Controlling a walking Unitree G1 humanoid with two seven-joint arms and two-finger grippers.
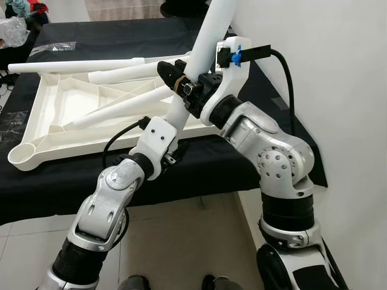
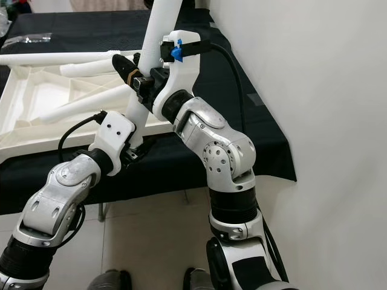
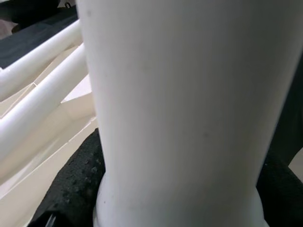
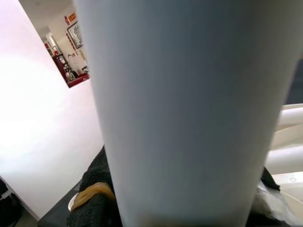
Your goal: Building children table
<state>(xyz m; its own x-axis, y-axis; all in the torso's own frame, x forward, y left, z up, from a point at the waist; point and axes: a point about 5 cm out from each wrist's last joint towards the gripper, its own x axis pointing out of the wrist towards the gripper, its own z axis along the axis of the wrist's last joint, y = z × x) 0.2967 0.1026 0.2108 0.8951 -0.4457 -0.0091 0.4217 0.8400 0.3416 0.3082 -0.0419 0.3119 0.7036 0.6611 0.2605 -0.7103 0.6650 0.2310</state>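
Observation:
A long white table leg stands tilted over the near right corner of the upside-down white tabletop, which lies on a black cloth. My left gripper is shut on the leg low down, near its foot. Higher up, my right gripper is shut on the same leg from the right. The left wrist view has the leg close up between black pads. From the right wrist, the leg also sits between dark fingers. Three more white legs lie loose on the tabletop.
A white wall rises close on the right, by the black cloth's edge. Crumpled clear plastic lies at the far left, and a small flat bag on the cloth. Tiled floor and my feet are below.

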